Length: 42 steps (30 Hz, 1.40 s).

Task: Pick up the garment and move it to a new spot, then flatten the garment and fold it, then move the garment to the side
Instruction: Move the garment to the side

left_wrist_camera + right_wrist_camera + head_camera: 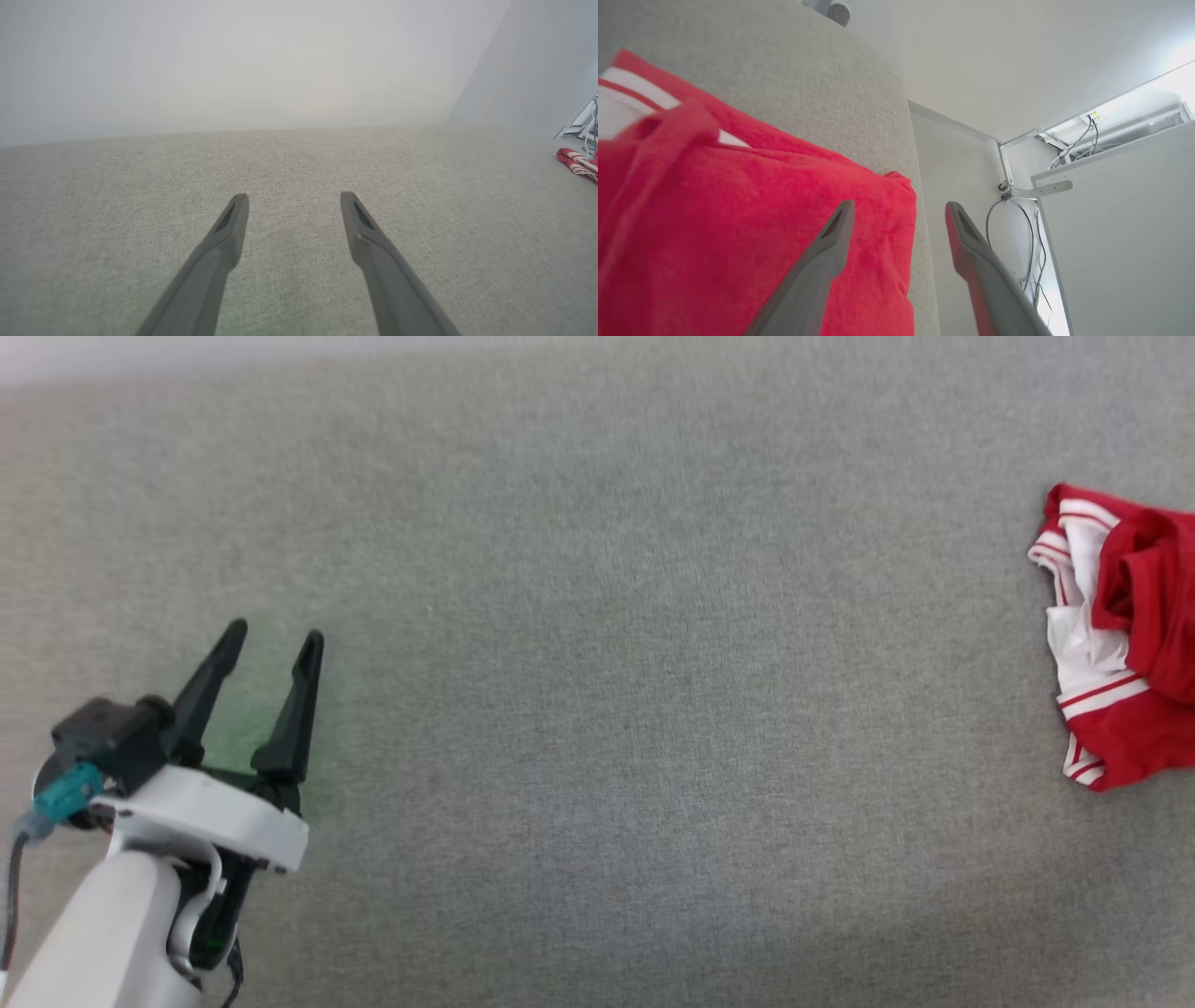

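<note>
The garment, bright red with white striped trim, lies crumpled at the far right of the grey fabric surface, cut off by the frame edge. In the left wrist view the garment is a small red heap far right. My left gripper stands open at the lower left, far from it, nothing between its fingers. In the right wrist view my right gripper is open just above the garment, one finger over the red cloth near the surface's edge, nothing held.
The grey surface ends at a rounded edge beside the garment. Beyond it are a white wall, a metal bracket and hanging cables. A white frame and cables stand past the garment.
</note>
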Available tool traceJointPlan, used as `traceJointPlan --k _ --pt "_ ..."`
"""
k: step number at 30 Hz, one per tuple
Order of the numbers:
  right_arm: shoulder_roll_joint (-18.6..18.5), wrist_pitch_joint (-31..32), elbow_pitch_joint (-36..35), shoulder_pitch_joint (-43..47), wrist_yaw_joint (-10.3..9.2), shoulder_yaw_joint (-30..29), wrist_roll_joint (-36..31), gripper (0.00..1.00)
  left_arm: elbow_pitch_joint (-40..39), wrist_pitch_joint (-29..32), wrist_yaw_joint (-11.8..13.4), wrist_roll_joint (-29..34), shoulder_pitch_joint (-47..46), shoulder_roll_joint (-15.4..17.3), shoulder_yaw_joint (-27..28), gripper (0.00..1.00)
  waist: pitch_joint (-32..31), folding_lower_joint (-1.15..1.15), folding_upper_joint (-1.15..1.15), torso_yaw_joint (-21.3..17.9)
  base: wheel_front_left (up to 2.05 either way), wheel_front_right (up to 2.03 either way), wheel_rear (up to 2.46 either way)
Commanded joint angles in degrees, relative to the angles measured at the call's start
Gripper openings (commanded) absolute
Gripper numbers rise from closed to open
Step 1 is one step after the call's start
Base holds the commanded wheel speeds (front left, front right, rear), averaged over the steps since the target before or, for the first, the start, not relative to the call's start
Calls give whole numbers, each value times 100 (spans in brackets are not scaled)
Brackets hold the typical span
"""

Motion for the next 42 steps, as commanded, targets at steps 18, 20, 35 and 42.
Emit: traceJointPlan --k 18,20,35,42 --pt "1100 -2014 644 529 -13 -109 241 100 242 -18 1 155 1117 -233 688 100 -1636 0 0 459 0 0 0" --pt "1235 -2212 665 629 -13 -124 203 100 227 -17 1 170 1253 -281 780 100 -1768 0 0 486 0 0 0" --pt "1962 -2655 -201 1618 -13 -170 255 100 60 -18 1 807 1941 -523 1589 100 -2273 0 0 708 0 0 0" --pt "2240 -2660 -1310 2442 -13 -148 263 100 -101 -18 1 1202 2229 -683 2065 100 -2364 0 0 781 0 0 0"
